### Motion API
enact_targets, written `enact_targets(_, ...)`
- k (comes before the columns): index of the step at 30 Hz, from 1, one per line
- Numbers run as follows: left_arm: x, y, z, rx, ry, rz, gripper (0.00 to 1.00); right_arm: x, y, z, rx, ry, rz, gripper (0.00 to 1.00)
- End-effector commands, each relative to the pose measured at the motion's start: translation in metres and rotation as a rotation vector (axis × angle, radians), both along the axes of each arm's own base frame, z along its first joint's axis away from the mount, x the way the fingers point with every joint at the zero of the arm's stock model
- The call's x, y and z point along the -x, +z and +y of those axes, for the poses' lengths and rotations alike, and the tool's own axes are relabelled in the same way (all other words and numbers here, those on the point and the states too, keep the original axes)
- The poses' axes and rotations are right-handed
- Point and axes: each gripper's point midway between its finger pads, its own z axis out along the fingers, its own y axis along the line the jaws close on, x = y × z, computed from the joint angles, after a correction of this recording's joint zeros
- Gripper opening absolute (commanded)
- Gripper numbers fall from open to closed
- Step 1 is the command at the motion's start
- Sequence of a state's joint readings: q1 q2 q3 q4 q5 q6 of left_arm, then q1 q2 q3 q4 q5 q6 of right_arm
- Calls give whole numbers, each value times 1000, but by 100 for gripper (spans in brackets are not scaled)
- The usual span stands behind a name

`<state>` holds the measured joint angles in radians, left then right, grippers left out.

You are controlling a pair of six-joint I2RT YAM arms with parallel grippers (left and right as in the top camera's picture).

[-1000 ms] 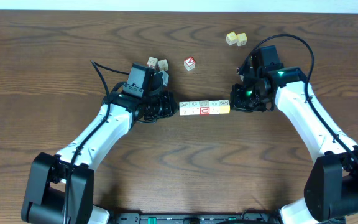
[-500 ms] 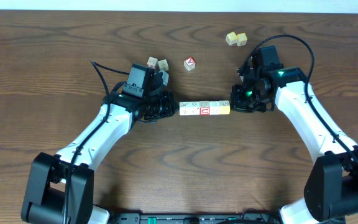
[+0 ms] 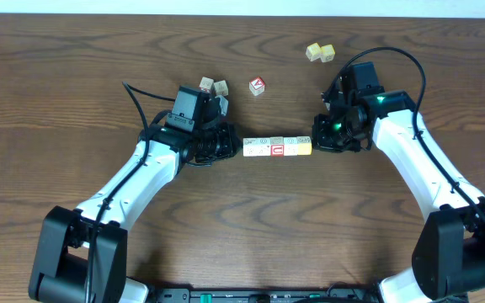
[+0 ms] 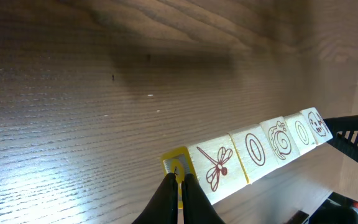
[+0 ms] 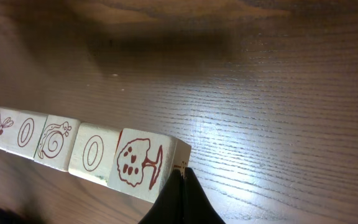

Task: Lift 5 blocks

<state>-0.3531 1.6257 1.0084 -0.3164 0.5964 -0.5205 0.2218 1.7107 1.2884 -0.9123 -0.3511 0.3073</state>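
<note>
**Five-block row: nothing changed over the last second**

Nothing has been shifted since a second ago. The row of five blocks (image 3: pixel 277 147) and both arms are found in the same spots.

The row is laid end to end near the middle of the tabletop (image 3: pixel 74 84) and is pinned between the two hands. The left hand (image 4: pixel 179 190) is closed tight with nothing gripped inside it. Its tip is pressed against the yellow end face beside the dragonfly block. The right hand (image 5: pixel 181 180) is closed the same way, and its tip is set against the end by the tree block. In between, an oval, a snail and another oval are printed on the cream faces.

The row has been raised off the wood, and a dark shadow is cast well away from it in both wrist views.

A red-faced cube (image 3: pixel 258 85) is parked further back, a pair of plain yellow cubes (image 3: pixel 319 52) is left near the far edge, and two pale cubes (image 3: pixel 213 85) are sat by the left arm.
</note>
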Motion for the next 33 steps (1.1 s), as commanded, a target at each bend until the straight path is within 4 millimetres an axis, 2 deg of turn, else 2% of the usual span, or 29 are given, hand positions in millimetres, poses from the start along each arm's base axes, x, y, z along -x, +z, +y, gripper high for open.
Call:
enact_targets(1,8,29,-30,118,-97,-18,7,6,28,38,-186,57,-1,1)
enact_targets(9,9,38,-30,126,-95,-39,7,5,29,38,-187,56,-5,1)
enact_targets(33,9,38,-30,126,-95,-38,7,5,29,38,-187,50,0,1)
